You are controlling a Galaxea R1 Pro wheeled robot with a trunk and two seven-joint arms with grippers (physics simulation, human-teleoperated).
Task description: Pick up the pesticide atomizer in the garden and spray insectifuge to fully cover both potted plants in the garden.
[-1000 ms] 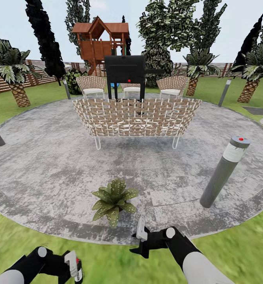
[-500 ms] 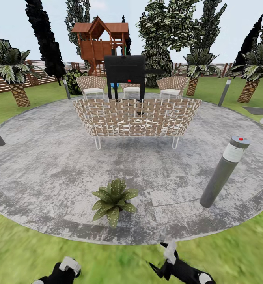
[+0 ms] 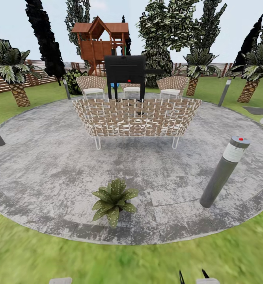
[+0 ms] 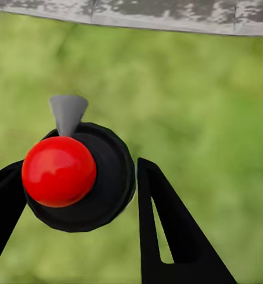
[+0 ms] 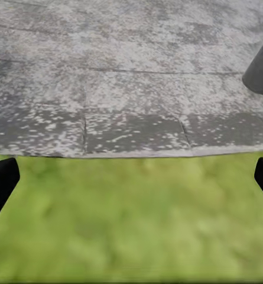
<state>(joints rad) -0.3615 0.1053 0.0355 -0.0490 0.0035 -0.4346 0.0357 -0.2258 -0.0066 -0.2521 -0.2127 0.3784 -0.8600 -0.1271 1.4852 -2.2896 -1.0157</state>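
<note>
So the pickup part looks done: our left claw [image 4: 72, 195] is clamped on the pesticide atomizer [image 4: 78, 177], which we see from above in the wrist view (red knob on a round black cap, grey nozzle poking out) over blurry lawn [image 4: 202, 100] just short of the patio [image 3: 48, 157] edge. Our right claw [image 5: 131, 177] hangs spread wide with nothing between its tips, aimed at the same grass-to-paving edge. One potted plant [image 3: 113, 200] sits on the paving right ahead of us beside a grey bollard [image 3: 224, 171], so we'd guess spraying is still left, and we can't spot the second plant from here.
</note>
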